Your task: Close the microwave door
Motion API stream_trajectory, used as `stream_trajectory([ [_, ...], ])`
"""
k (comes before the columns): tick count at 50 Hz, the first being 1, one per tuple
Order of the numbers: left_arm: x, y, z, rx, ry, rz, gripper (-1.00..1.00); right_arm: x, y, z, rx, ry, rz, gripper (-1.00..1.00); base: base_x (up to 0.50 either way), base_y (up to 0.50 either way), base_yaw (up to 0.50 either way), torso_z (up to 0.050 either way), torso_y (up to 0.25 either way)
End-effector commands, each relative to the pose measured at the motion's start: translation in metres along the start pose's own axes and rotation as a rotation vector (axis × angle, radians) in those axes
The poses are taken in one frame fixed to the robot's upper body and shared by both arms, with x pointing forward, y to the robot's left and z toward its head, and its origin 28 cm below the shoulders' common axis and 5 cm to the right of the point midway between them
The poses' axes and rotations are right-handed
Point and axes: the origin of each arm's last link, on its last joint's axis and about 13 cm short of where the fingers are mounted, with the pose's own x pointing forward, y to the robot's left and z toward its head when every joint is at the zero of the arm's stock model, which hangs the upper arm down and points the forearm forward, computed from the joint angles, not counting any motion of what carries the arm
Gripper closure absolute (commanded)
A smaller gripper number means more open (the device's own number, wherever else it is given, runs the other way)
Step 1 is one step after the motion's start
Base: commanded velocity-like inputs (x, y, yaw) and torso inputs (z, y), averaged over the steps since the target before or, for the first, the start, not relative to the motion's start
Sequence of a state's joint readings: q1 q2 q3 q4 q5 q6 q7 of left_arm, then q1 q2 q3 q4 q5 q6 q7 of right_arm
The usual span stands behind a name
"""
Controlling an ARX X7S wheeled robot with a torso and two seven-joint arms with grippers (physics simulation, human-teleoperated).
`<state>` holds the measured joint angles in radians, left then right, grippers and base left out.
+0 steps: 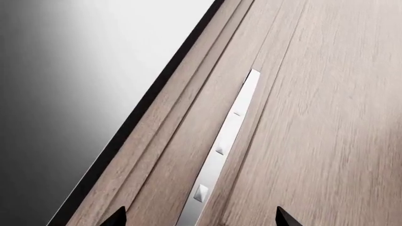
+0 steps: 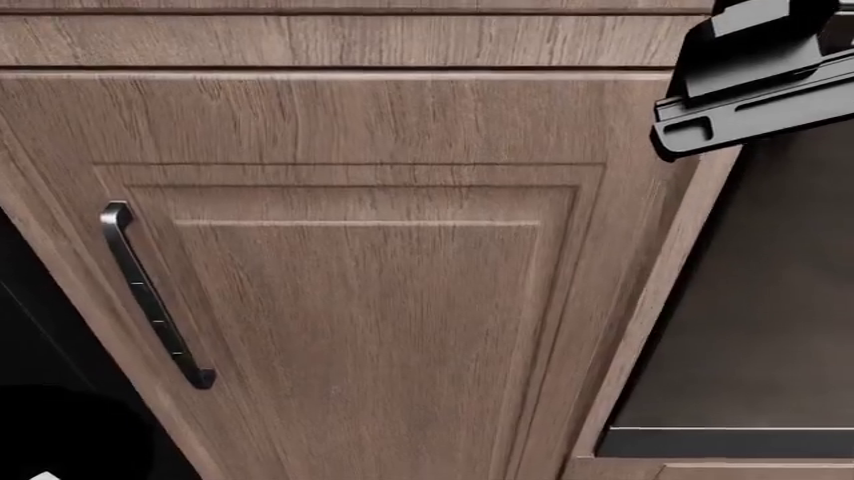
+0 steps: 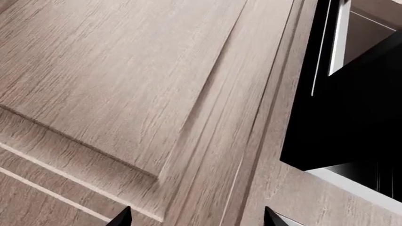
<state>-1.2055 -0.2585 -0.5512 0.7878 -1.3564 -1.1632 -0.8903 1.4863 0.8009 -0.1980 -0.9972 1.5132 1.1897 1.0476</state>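
I cannot pick out the microwave door with certainty. In the right wrist view a black box-shaped body with a pale edge strip stands beside the wooden cabinet; I cannot tell whether it is the microwave. My right gripper is open, its two dark fingertips wide apart with nothing between them, facing a wooden panel. My left gripper is also open and empty. It points at a wooden door with a long silver handle. A black part of my right arm shows at the head view's upper right.
A wooden cabinet door with a dark bar handle fills the head view. To its right is a dark recessed panel. A grey glossy surface with a black edge borders the cabinet in the left wrist view.
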Motion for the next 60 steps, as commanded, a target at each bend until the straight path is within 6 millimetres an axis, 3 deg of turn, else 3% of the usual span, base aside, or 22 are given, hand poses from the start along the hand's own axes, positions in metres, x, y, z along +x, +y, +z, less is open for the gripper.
stream_trajectory([
  [1,0.000,0.000,0.000,0.000,0.000,0.001,-1.00,0.000,0.000,0.000,-0.016,-0.005,0.005,-1.00,0.50,0.00,0.00,0.000,0.000],
  [11,0.000,0.000,0.001,-0.003,-0.001,0.002,-1.00,0.000,0.001,-0.001,-0.006,0.003,0.010,-1.00,0.48,0.00,0.00,0.000,0.001],
  [27,0.000,0.000,0.000,-0.002,0.000,0.002,-1.00,0.000,0.001,0.000,-0.018,0.016,0.014,-1.00,0.00,0.00,0.00,0.000,0.001],
  [36,0.000,0.000,0.001,-0.002,-0.001,0.005,-1.00,0.002,-0.001,0.012,-0.024,-0.006,0.011,-1.00,0.00,0.00,0.00,0.000,0.000],
  [45,0.001,0.000,0.000,0.002,-0.001,0.008,-1.00,0.007,-0.012,0.036,-0.030,-0.050,-0.027,-1.00,0.00,0.00,0.00,0.000,0.000],
  [49,0.002,0.001,-0.001,0.004,0.001,0.013,-1.00,0.035,-0.028,0.068,-0.077,-0.117,-0.045,-1.00,0.00,0.00,0.00,0.000,0.000],
  [60,0.002,0.001,-0.002,0.005,0.005,0.014,-1.00,0.063,-0.041,0.092,-0.107,-0.163,-0.053,-1.00,0.00,0.00,0.00,0.000,0.000],
])
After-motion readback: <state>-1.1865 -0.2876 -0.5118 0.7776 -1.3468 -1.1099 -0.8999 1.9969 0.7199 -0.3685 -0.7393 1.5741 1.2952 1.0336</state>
